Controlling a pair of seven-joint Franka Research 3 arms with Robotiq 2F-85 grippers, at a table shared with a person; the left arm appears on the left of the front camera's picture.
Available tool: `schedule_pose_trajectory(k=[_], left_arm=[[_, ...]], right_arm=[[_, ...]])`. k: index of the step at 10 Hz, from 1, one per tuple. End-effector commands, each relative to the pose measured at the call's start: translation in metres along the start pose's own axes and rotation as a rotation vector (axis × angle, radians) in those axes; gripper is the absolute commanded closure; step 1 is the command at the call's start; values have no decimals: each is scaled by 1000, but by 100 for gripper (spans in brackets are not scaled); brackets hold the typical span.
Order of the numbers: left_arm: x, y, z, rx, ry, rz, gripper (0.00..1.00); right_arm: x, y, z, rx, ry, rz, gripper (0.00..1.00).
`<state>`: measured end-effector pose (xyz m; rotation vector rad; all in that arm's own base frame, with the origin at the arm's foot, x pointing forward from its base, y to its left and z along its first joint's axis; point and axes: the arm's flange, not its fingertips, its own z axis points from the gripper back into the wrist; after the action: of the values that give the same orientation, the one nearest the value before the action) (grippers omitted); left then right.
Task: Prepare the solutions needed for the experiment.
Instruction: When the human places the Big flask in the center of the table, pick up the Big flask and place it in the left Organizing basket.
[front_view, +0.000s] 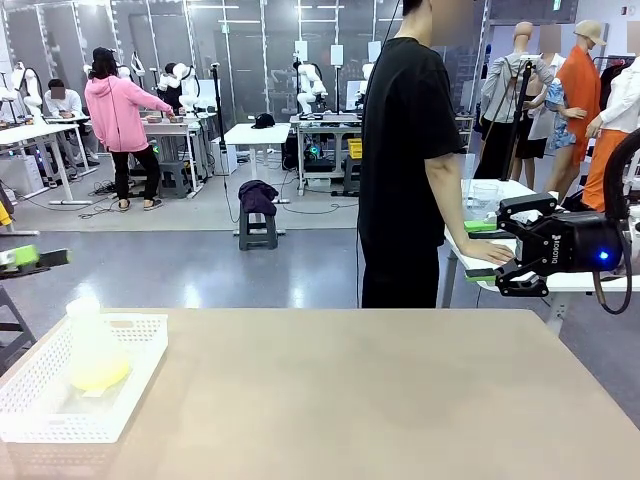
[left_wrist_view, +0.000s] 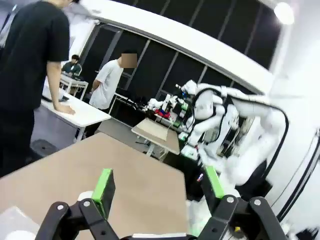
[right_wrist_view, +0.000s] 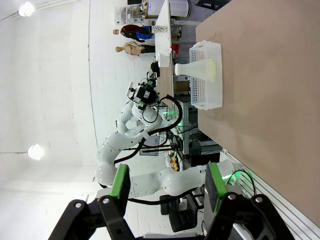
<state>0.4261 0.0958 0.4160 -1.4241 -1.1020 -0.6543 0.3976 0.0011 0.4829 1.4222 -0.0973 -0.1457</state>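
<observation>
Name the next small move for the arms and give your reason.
Probably swing the left gripper down toward the flask. It stands upright in the white basket at the table's left, holding a little yellow-green liquid, and nothing grips it. That gripper hangs open nearest to it; the right gripper, also open, sits far right.

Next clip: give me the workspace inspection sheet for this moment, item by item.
Surface: tan table, mostly bare.
Job's things: frosted flask holding pale yellow-green liquid, upright in a white basket at the robot's left.
Clutter: nothing seen.
Grippers: left gripper open, empty; right gripper open, empty, raised off the table's right side.
Cables: black cable looping behind the right gripper.
Surroundings: a person in black at the far side, one hand on a white side table.
</observation>
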Motion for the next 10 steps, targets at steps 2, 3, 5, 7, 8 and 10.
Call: schedule_pose_trajectory(k=[2, 3, 5, 7, 8, 10], left_arm=[[11, -7, -42, 26, 14, 346, 11], [9, -11, -53, -21, 59, 458, 11], [1, -6, -74, -48, 127, 658, 11], [-2, 2, -86, -67, 151, 795, 11], [-1, 7, -91, -53, 191, 788, 11], [-1, 15, -94, -96, 233, 764, 11]], right_arm=[[0, 2, -1, 13, -3, -4, 24], [0, 2, -1, 13, -3, -4, 24], [0, 2, -1, 13, -3, -4, 24], [0, 2, -1, 13, -3, -4, 24], [0, 2, -1, 13, -3, -4, 24], [0, 2, -1, 13, -3, -4, 24]])
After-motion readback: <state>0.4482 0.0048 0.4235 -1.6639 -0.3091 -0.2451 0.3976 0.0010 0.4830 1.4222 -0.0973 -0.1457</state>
